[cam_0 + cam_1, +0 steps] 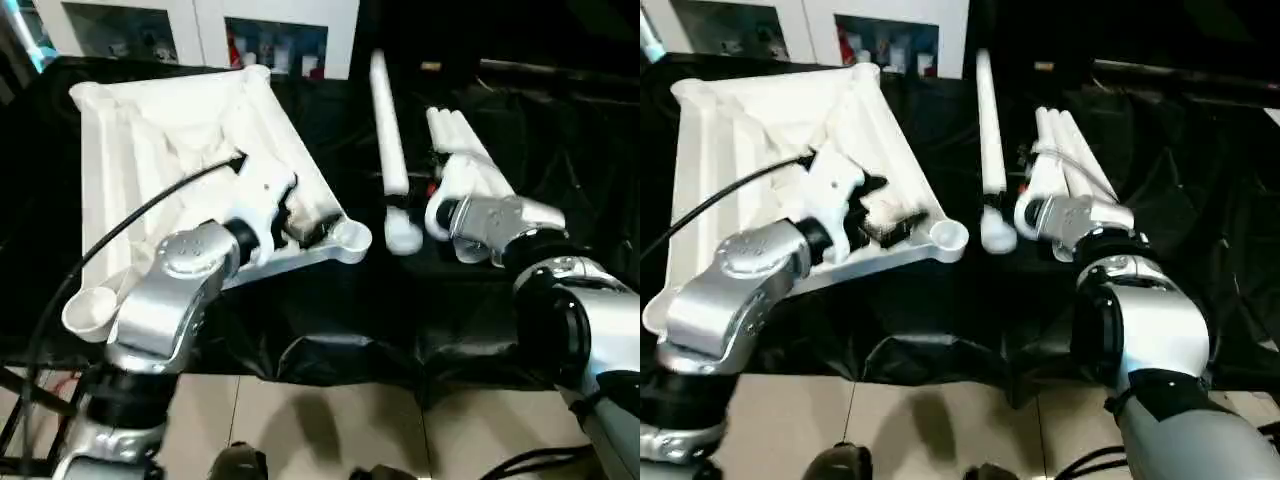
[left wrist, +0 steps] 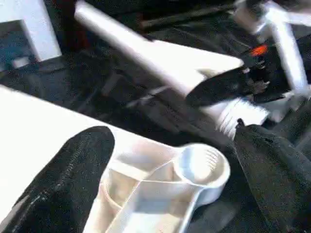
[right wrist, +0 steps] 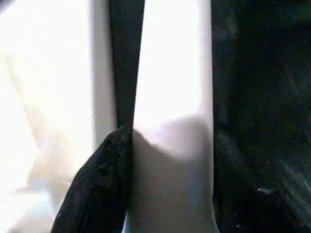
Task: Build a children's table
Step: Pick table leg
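Two tools: left tool [image 2: 165, 179] agape astride tabletop [image 1: 130, 130] corner, right tool's [image 3: 160, 194] fingers pinching a leg [image 3: 172, 73], far finger shadowed.

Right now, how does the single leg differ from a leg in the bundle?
The single leg is held in the right gripper; the other leg lies among a bundle on the black cloth, untouched. Both are white tapered tubes.

The black-draped table [image 1: 330, 330] carries the upturned white tabletop [image 1: 130, 130], one lone leg [image 1: 388, 125] and a leg bundle [image 1: 1065, 150].
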Controlling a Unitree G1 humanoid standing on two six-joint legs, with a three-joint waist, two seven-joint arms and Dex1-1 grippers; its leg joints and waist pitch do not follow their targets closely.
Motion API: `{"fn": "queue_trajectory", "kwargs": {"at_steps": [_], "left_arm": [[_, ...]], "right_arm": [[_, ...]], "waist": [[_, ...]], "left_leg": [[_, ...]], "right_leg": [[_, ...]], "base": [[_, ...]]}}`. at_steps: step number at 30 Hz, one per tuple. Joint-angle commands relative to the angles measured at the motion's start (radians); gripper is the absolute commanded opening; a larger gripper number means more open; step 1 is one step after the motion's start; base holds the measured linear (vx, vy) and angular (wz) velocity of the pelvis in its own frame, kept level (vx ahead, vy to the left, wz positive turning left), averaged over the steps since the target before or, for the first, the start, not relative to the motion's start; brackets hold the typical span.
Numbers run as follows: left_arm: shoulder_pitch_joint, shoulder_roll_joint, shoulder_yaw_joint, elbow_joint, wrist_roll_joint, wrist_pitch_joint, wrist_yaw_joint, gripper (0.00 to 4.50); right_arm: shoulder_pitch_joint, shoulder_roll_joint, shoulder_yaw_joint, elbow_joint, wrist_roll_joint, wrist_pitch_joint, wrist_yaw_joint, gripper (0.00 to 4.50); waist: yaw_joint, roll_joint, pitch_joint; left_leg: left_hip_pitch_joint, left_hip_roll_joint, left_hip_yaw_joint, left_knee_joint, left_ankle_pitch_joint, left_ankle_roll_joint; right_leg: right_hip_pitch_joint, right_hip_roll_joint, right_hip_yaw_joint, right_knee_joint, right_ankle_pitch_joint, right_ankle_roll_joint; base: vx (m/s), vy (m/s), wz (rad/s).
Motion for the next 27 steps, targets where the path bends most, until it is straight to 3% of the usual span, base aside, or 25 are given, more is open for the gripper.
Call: {"fn": "queue_trajectory", "kwargs": {"at_steps": [1,2,6,8,9,10,12,13,14,15,18,20,24,27], "left_arm": [[-0.023,-0.017,0.017,0.015,-0.023,-0.009,0.025,4.5],[-0.028,-0.024,0.022,0.023,-0.028,-0.011,0.026,4.5],[-0.099,-0.101,0.082,0.11,-0.083,-0.008,0.06,4.5],[-0.183,-0.195,0.178,0.189,-0.198,-0.01,0.077,4.5],[-0.206,-0.218,0.207,0.205,-0.235,0.001,0.084,4.5],[-0.232,-0.239,0.236,0.227,-0.27,0.012,0.09,4.5],[-0.268,-0.261,0.264,0.259,-0.312,0.027,0.091,4.5],[-0.287,-0.269,0.27,0.278,-0.328,0.033,0.085,4.5],[-0.312,-0.28,0.279,0.31,-0.343,0.046,0.081,4.5],[-0.334,-0.294,0.289,0.339,-0.368,0.057,0.068,4.5],[-0.363,-0.318,0.299,0.37,-0.404,0.081,0.041,4.5],[-0.375,-0.336,0.292,0.38,-0.418,0.092,0.019,4.5],[-0.382,-0.338,0.269,0.406,-0.421,0.095,0.014,4.5],[-0.399,-0.342,0.278,0.452,-0.425,0.086,0.019,4.5]], "right_arm": [[0.02,-0.01,-0.015,-0.031,0.025,-0.003,0.053,1.95],[0.026,-0.012,-0.018,-0.037,0.031,0.001,0.065,1.95],[0.114,-0.025,-0.004,-0.172,0.09,0.035,0.264,1.95],[0.243,-0.028,0.017,-0.367,0.151,0.047,0.415,1.94],[0.279,-0.028,0.022,-0.423,0.172,0.057,0.445,1.94],[0.318,-0.03,0.029,-0.485,0.194,0.076,0.476,1.94],[0.376,-0.037,0.035,-0.581,0.233,0.111,0.517,1.94],[0.407,-0.042,0.036,-0.634,0.258,0.139,0.537,1.94],[0.443,-0.048,0.041,-0.699,0.282,0.163,0.561,1.94],[0.475,-0.053,0.048,-0.754,0.302,0.184,0.582,1.94],[0.512,-0.053,0.058,-0.817,0.313,0.2,0.589,1.94],[0.536,-0.045,0.054,-0.862,0.331,0.216,0.584,1.94],[0.567,-0.037,0.056,-0.927,0.352,0.236,0.569,1.94],[0.595,-0.04,0.062,-0.992,0.371,0.262,0.546,1.94]], "waist": [[0.01,0.008,-0.122],[0.015,0.006,-0.122],[0.033,0.0,-0.123],[0.042,-0.002,-0.121],[0.054,0.0,-0.123],[0.061,-0.007,-0.127],[0.078,-0.006,-0.124],[0.077,-0.008,-0.123],[0.087,-0.002,-0.118],[0.088,0.004,-0.118],[0.09,0.002,-0.117],[0.096,0.017,-0.114],[0.099,0.013,-0.114],[0.099,0.016,-0.113]], "left_leg": [[0.025,0.044,-0.007,-0.045,0.071,0.075],[0.026,0.046,-0.008,-0.043,0.076,0.085],[0.026,0.045,-0.006,-0.039,0.071,0.097],[0.025,0.044,-0.004,-0.038,0.065,0.101],[0.032,0.048,-0.003,-0.035,0.058,0.099],[0.028,0.052,-0.009,-0.035,0.073,0.1],[0.025,0.051,-0.009,-0.033,0.056,0.107],[0.023,0.053,-0.011,-0.036,0.045,0.103],[0.028,0.051,-0.009,-0.038,-0.002,0.096],[0.03,0.054,-0.012,-0.039,-0.014,0.09],[0.027,0.055,-0.018,-0.048,-0.062,0.056],[0.033,0.058,-0.019,-0.053,-0.114,0.023],[0.03,0.058,-0.023,-0.061,-0.142,0.0],[0.031,0.056,-0.022,-0.064,-0.155,-0.004]], "right_leg": [[0.066,-0.074,0.028,-0.041,0.325,-0.331],[0.061,-0.074,0.026,-0.039,0.316,-0.344],[0.064,-0.076,0.027,-0.042,0.318,-0.34],[0.065,-0.074,0.026,-0.045,0.314,-0.339],[0.063,-0.078,0.028,-0.046,0.323,-0.338],[0.065,-0.08,0.022,-0.039,0.339,-0.349],[0.059,-0.081,0.019,-0.043,0.292,-0.346],[0.06,-0.085,0.019,-0.044,0.267,-0.343],[0.055,-0.086,0.023,-0.058,0.181,-0.318],[0.053,-0.089,0.023,-0.058,0.16,-0.313],[0.054,-0.094,0.02,-0.069,0.074,-0.29],[0.046,-0.097,0.019,-0.078,0.009,-0.28],[0.051,-0.1,0.014,-0.084,-0.022,-0.253],[0.048,-0.101,0.013,-0.091,-0.065,-0.228]], "base": [[0.0,0.0,0.0],[0.0,0.0,0.0],[0.0,0.0,0.0],[0.0,0.0,0.0],[0.0,0.0,0.0],[0.0,0.0,0.0],[0.0,0.0,0.0],[0.0,0.0,0.0],[0.0,0.0,0.0],[0.0,0.0,0.0],[0.0,0.0,0.0],[0.0,0.0,0.0],[0.0,0.0,0.0],[0.0,0.0,0.0]]}}
